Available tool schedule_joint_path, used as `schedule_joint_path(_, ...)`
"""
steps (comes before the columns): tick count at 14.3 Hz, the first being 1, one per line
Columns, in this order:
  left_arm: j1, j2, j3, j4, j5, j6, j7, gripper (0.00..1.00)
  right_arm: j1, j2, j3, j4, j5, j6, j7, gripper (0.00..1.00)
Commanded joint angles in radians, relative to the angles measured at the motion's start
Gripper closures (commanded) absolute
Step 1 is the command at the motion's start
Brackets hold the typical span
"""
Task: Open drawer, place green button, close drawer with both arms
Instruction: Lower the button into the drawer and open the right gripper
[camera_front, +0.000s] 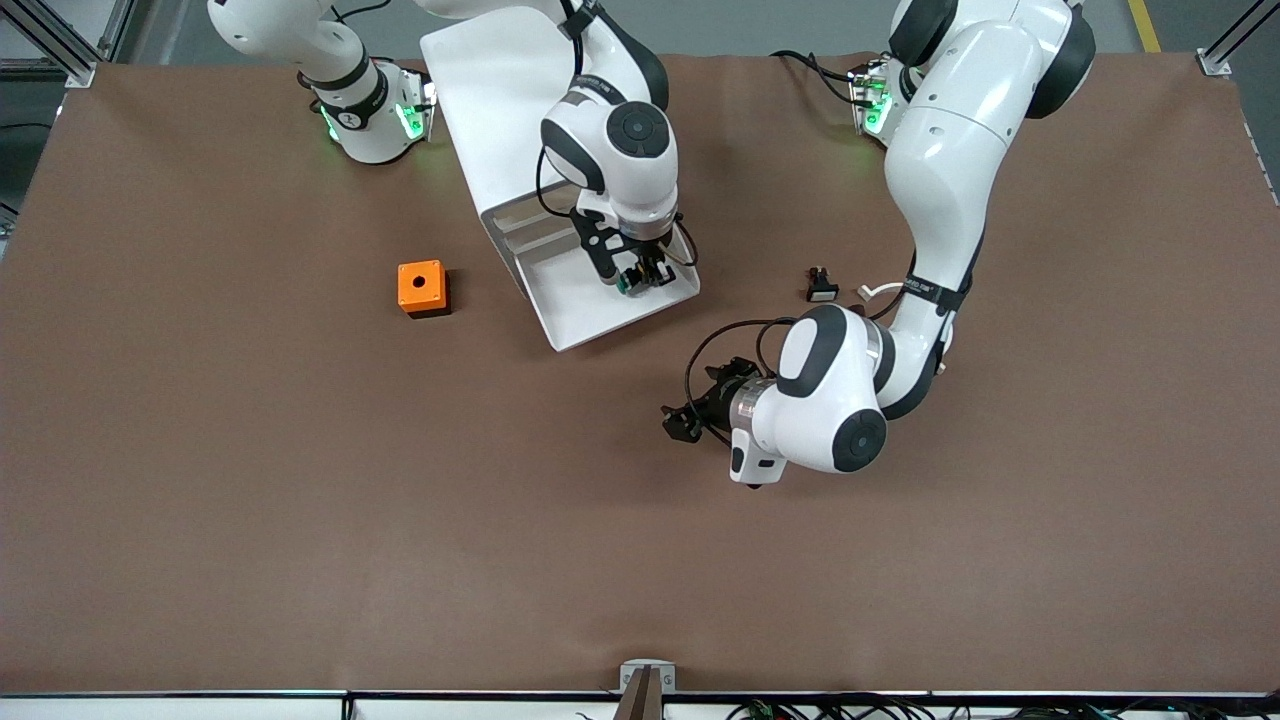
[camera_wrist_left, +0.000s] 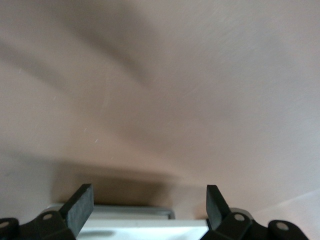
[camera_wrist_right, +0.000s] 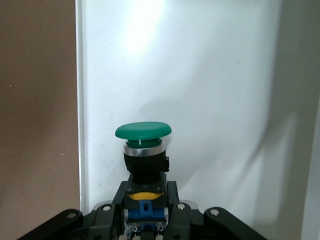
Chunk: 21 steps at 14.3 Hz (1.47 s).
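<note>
Front view: right gripper (camera_front: 643, 274) grasps the button (camera_front: 632, 282) over the open drawer (camera_front: 580, 310); left gripper (camera_front: 690, 408) hovers over bare table (camera_front: 300, 500), nearer the camera than the drawer.
Left wrist view: fingers (camera_wrist_left: 80, 206) spread wide, holding nothing.
Right wrist view: button's green cap above the drawer's white floor, jaws clenched on its body.
Risk: released from this height, the button could bounce or roll (round cap).
Writing: arm lettering unreadable.

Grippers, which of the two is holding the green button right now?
The right gripper, over the open white drawer, is shut on the button. The left gripper hangs open and empty over bare table.
</note>
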Motion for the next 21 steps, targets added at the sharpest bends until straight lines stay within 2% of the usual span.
schedule_joint_path(1,-0.007,-0.029,0.006,-0.019,0.05,0.062,0.019,0.01,0.014,-0.006,-0.009,0.003,0.029,-0.007,0.015,0.51)
schedule_joint_path(2,-0.005,-0.029,0.01,-0.019,0.051,0.066,0.019,0.01,0.017,-0.005,-0.009,0.008,0.027,-0.007,0.019,0.01)
schedule_joint_path(5,-0.001,-0.029,0.014,-0.019,0.053,0.066,0.02,0.01,0.001,-0.006,-0.011,0.052,0.027,-0.033,0.01,0.0)
schedule_joint_path(8,0.004,-0.029,0.014,-0.021,0.054,0.066,0.04,0.01,-0.074,-0.008,-0.011,0.178,0.024,-0.216,-0.115,0.0)
schedule_joint_path(11,0.007,-0.035,0.014,-0.022,0.083,0.069,0.042,0.01,-0.198,-0.018,-0.014,0.316,0.027,-0.475,-0.414,0.0)
schedule_joint_path(13,0.001,-0.038,0.014,-0.024,0.137,0.09,0.037,0.01,-0.285,-0.035,-0.017,0.368,0.018,-0.581,-0.629,0.0)
schedule_joint_path(16,-0.029,-0.058,0.014,-0.036,0.224,0.139,-0.016,0.01,-0.469,-0.084,-0.026,0.385,0.016,-0.672,-1.033,0.0)
schedule_joint_path(18,-0.053,-0.059,0.011,-0.041,0.325,0.154,-0.102,0.01,-0.595,-0.113,-0.028,0.385,0.007,-0.723,-1.308,0.0)
schedule_joint_path(21,-0.108,-0.064,0.006,-0.061,0.419,0.168,-0.205,0.01,-0.77,-0.161,-0.028,0.385,-0.02,-0.767,-1.636,0.0)
